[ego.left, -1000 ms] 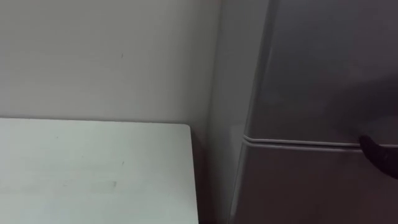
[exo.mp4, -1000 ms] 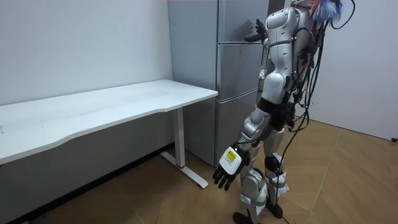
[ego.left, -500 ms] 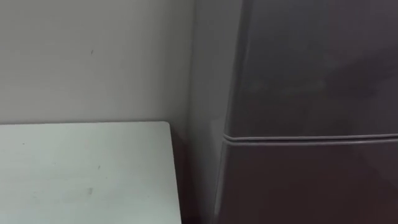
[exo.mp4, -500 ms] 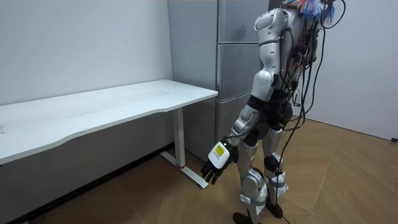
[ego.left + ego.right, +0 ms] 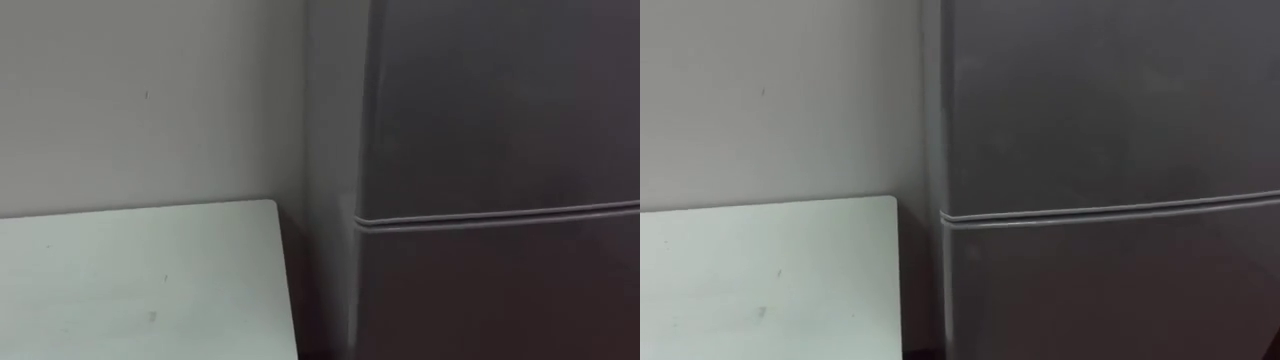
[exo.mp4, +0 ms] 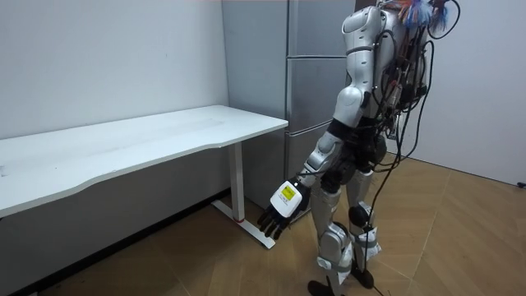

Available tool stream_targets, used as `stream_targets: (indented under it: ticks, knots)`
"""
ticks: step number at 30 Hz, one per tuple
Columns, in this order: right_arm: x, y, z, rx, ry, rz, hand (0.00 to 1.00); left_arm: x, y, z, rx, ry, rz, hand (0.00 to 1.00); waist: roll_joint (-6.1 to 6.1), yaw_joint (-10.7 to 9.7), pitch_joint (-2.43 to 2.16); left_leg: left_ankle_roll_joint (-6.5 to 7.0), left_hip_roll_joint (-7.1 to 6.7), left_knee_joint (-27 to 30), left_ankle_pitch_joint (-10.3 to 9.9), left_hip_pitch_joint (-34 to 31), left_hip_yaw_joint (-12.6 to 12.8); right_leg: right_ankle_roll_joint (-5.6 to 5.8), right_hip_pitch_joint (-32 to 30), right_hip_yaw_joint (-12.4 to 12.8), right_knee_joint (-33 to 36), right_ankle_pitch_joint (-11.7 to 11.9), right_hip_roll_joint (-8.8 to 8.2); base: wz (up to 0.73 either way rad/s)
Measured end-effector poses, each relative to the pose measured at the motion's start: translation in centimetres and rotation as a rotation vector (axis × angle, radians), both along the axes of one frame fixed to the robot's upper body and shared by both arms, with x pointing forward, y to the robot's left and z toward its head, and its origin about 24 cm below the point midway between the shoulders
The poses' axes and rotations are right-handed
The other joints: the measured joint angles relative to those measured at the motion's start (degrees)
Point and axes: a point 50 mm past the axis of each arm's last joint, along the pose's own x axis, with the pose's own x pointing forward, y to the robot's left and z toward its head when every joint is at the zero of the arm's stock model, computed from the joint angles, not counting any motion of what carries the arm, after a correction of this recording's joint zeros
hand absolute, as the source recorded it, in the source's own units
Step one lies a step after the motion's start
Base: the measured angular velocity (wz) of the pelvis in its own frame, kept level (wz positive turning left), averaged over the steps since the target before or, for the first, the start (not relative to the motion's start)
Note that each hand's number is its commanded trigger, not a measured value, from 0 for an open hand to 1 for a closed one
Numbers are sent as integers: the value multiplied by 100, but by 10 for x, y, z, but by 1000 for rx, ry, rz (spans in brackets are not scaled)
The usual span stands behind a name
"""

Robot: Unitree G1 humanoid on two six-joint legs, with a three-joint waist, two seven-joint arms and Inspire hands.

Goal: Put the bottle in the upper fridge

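The tall grey fridge (image 6: 308, 90) stands right in front of me with its doors closed. Its upper door (image 5: 500, 100) meets the lower door (image 5: 500, 295) at a thin seam across the eye views. In the room view I stand close to the fridge, facing it. My left hand (image 6: 275, 215) hangs low beside my leg, on the table's side, with its fingers relaxed and nothing in them.
A white table (image 6: 123, 144) runs along the wall to my left, and its corner (image 5: 260, 215) ends just short of the fridge's side. The pale wall (image 5: 770, 100) rises behind it. Wooden floor (image 6: 460, 238) lies open behind me.
My right hand, raised against the fridge door a second ago, has dropped out of sight. My body has turned more squarely to the fridge, and my left hand has moved slightly towards the table.
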Motion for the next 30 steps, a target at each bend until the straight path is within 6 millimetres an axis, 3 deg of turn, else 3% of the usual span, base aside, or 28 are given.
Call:
stream_targets:
  ticks: [2,4,16,21,30]
  knots:
    - [-14,15,-22,71,106,17,0,-1,0,0,13,0,4,0,30,3,5,-2,-2,3,1,-3,-21,7,-33,9,25,-43,-8,0]
    - [-21,21,-31,94,164,28,0,-3,-1,0,13,8,5,0,29,-9,5,-2,-7,1,1,-4,-25,7,-32,2,21,-47,-7,0]
    - [-47,51,-65,186,366,226,0,3,-15,-5,7,-8,30,0,86,18,26,-2,-18,-65,-3,100,64,16,9,49,-4,-47,26,-2]
    - [-41,64,-72,216,387,374,0,13,-18,-6,-3,-24,-7,0,131,65,19,-1,-16,-66,-3,95,54,16,-12,51,0,-47,23,0]
    - [-29,85,-85,329,386,582,0,9,-24,-8,-17,2,-58,0,128,73,19,-1,-19,-48,-3,101,41,16,16,29,-5,-47,23,0]
